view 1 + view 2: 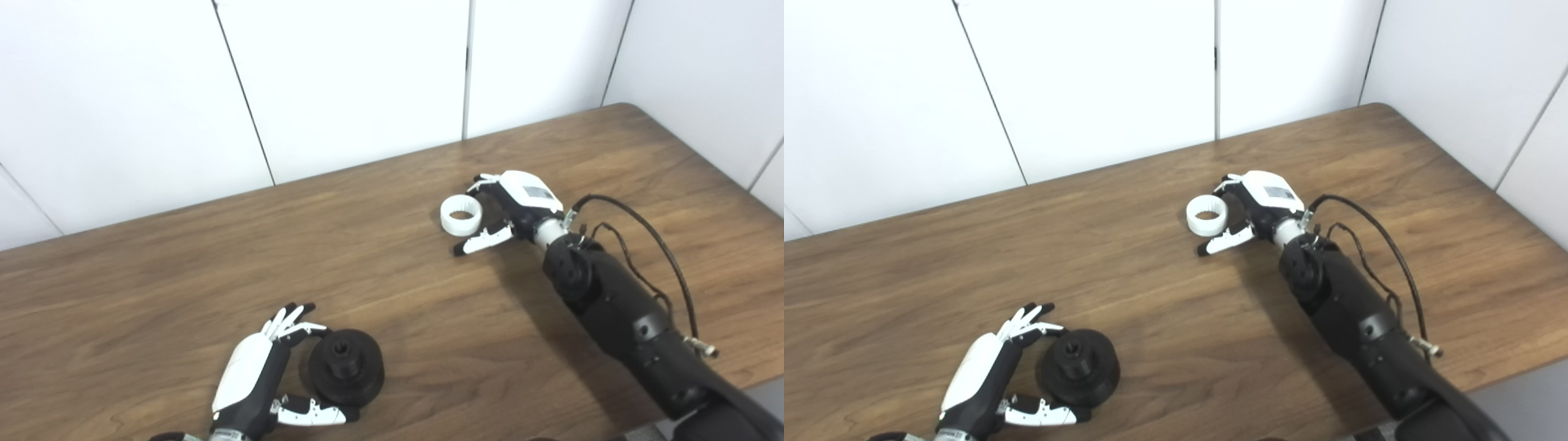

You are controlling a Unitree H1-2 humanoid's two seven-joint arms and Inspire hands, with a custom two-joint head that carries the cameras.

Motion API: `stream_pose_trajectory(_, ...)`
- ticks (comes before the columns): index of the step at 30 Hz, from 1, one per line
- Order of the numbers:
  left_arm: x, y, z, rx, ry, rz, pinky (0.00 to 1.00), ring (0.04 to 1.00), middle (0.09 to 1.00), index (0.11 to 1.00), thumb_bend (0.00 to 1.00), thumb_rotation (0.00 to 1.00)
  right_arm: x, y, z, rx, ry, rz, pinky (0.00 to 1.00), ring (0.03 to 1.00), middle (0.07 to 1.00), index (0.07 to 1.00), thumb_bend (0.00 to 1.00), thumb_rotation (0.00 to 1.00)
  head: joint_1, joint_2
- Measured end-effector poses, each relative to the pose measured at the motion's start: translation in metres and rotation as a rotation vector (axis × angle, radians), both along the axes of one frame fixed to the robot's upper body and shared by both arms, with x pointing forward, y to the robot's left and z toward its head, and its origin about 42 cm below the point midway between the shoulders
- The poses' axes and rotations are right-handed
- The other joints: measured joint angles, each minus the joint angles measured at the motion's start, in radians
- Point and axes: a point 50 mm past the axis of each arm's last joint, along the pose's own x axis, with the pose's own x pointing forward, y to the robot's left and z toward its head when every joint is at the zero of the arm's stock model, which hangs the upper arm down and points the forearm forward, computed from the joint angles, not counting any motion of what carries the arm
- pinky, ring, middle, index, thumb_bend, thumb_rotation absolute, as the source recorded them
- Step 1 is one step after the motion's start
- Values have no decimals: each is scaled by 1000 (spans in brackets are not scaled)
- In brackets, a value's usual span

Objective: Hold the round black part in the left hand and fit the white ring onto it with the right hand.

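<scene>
While both parts lie flat on the tabletop (184,263), neither is yet lifted. Item one: round black part (346,366), near front edge, left of middle, stepped disc with a raised hub and a centre hole facing up. Left hand (260,373) cupped around its left side, fingers (288,318) and thumb spread wide on either flank, apparently close against the rim; firm grip not evident. Item two: white ring (461,215), well apart from the black part, farther back and to the right, opening upward. Right hand (511,208) just beside it on the right, fingers open, thumb stretched below the ring, nothing held.

Risks, as judged: ring is light and smooth, so closing fingers may push it sliding rather than pinch it. Black part may tip or slip if gripped only at the rim. Later, a tilted ring could jam on the hub.
</scene>
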Motion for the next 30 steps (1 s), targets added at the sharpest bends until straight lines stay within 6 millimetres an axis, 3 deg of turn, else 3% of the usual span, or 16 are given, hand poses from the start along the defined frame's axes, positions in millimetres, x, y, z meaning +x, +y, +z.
stream_pose_trajectory(8, 0, 0, 0, 0, 2, 2, 989, 995, 940, 621, 970, 236, 0, 8, -10, 65, -43, -58, 913, 896, 856, 605, 728, 310, 5, 8)
stream_pose_trajectory(10, 0, 0, 0, 0, 2, 2, 986, 996, 941, 620, 971, 236, 0, 9, -11, 70, -53, -63, 903, 887, 848, 529, 584, 205, 6, 9)
stream_pose_trajectory(13, 0, 0, 0, 2, 1, 2, 984, 994, 942, 619, 975, 239, 0, 11, -12, 85, -73, -65, 896, 879, 840, 496, 524, 159, 6, 11)
stream_pose_trajectory(30, 0, -2, 0, 5, 2, 4, 991, 1000, 945, 624, 971, 234, -5, 15, -9, 118, -158, -44, 923, 884, 813, 485, 514, 140, 17, 26)
